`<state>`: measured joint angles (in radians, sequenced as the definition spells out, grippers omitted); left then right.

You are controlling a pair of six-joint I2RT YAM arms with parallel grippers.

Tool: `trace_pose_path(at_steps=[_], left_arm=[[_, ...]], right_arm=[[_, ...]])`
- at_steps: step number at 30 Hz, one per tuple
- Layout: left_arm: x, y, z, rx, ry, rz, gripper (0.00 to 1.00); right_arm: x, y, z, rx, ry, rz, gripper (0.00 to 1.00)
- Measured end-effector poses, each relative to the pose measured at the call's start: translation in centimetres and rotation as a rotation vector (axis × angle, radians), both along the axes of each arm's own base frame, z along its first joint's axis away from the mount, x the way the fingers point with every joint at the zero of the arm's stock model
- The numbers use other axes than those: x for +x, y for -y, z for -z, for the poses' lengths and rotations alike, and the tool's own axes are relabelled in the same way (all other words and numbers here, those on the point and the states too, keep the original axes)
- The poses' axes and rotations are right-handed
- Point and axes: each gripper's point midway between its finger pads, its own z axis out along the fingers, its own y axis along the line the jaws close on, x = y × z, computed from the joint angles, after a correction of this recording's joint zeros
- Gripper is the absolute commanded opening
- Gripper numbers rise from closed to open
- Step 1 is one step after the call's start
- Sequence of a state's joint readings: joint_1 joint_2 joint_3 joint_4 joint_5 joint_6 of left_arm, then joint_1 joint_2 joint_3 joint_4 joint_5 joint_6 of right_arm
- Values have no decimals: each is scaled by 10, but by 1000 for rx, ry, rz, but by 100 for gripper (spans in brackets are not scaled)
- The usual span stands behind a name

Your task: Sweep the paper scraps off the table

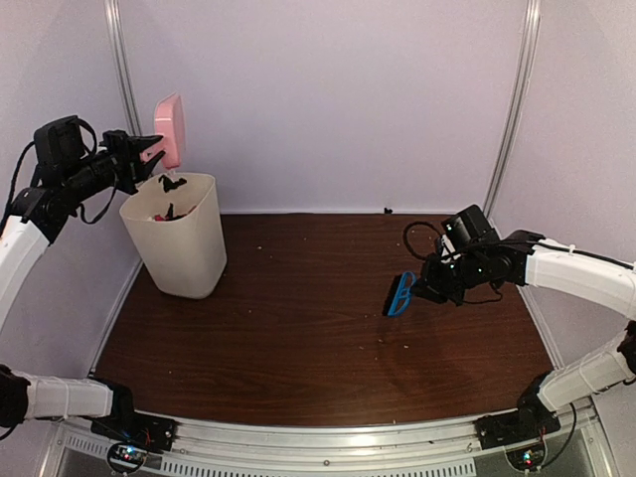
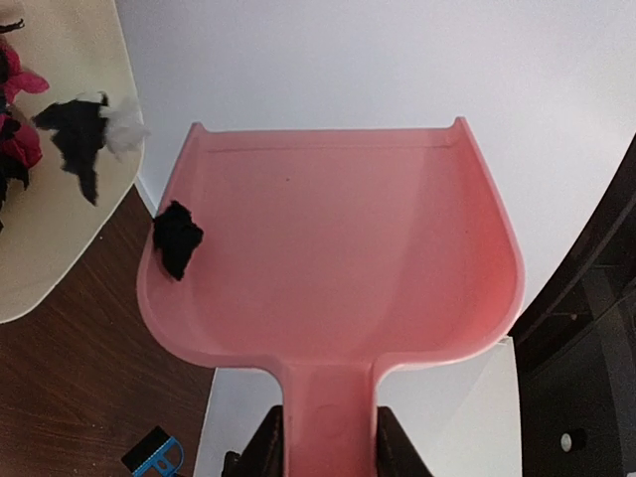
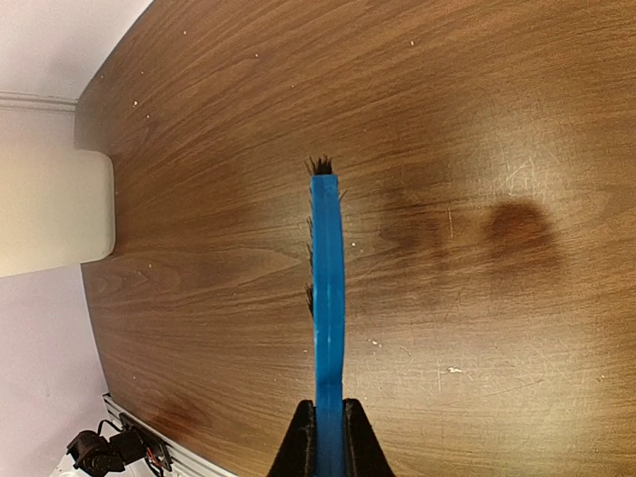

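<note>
Both jaws are clamped narrow. My left gripper (image 2: 328, 447) pinches the handle of the one pink plastic dustpan (image 2: 338, 248), tipped over the single cream plastic bin (image 1: 184, 248). My right gripper (image 3: 328, 442) nips the one blue hand brush (image 3: 326, 268) above the dark wood-grain table (image 1: 298, 328). The crumpled paper scraps (image 2: 20, 109) look nearly weightless, soft and clingy, so I judge them better shaken or brushed than pinched. One black scrap (image 2: 177, 238) sticks to the pan's edge. A black-and-white clump (image 2: 89, 134) hangs at the bin mouth, with pink ones inside that I cannot count.
</note>
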<state>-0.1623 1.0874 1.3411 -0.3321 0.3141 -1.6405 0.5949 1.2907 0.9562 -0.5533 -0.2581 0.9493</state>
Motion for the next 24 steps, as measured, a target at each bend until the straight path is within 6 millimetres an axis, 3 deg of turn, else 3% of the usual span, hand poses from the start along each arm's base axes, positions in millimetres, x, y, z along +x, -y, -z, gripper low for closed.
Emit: trace_pose_path(at_steps=[10,24], left_arm=[[0,-9,12,-168,-63,-65,0],[3,-4,20,-367,-94,-41,0]], right_arm=[[-1,0,0,1,-1,-5,0],[-5,3,10,-13,-23,-5,0]])
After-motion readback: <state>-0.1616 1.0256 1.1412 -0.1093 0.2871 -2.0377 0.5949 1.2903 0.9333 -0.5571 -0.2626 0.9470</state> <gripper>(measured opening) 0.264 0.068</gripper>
